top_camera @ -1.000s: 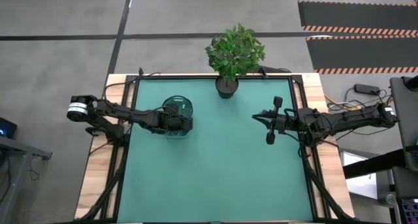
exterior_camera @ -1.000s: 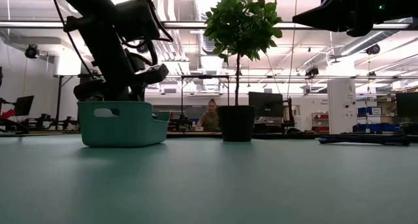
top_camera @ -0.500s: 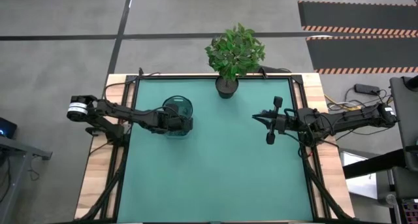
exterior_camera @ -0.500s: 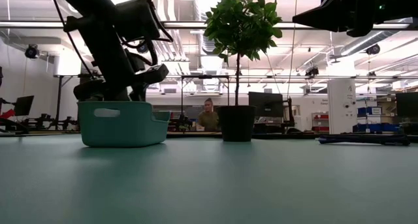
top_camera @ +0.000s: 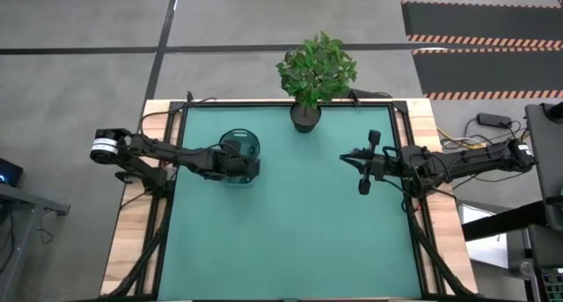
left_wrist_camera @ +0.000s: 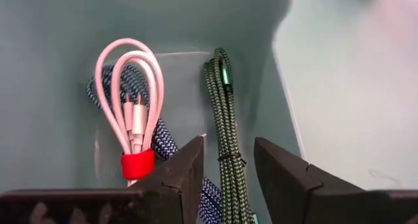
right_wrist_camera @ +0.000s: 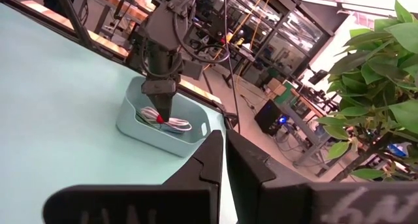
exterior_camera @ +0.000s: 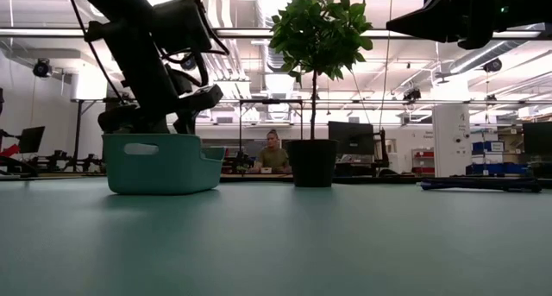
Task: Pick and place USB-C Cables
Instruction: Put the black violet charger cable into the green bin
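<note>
A pale teal bin [top_camera: 249, 143] stands on the table's left half. Inside it lie a white cable with a red tie [left_wrist_camera: 130, 119], a dark blue-purple cable [left_wrist_camera: 166, 142] under it and a dark green cable [left_wrist_camera: 222, 106]; a fourth cable does not show. My left gripper [left_wrist_camera: 228, 168] hangs open inside the bin [exterior_camera: 159, 162], pointing down, one finger on either side of the green cable, apart from it as far as I can see. My right gripper [top_camera: 345, 157] is shut, raised above the table's right half and pointing toward the bin [right_wrist_camera: 166, 126].
A potted plant [top_camera: 308, 73] stands at the middle of the far edge [exterior_camera: 312, 162]. A dark flat object [exterior_camera: 479, 184] lies low at the table's right side. Green table surface [top_camera: 290, 240] stretches across the middle and near half. A person sits in the room behind.
</note>
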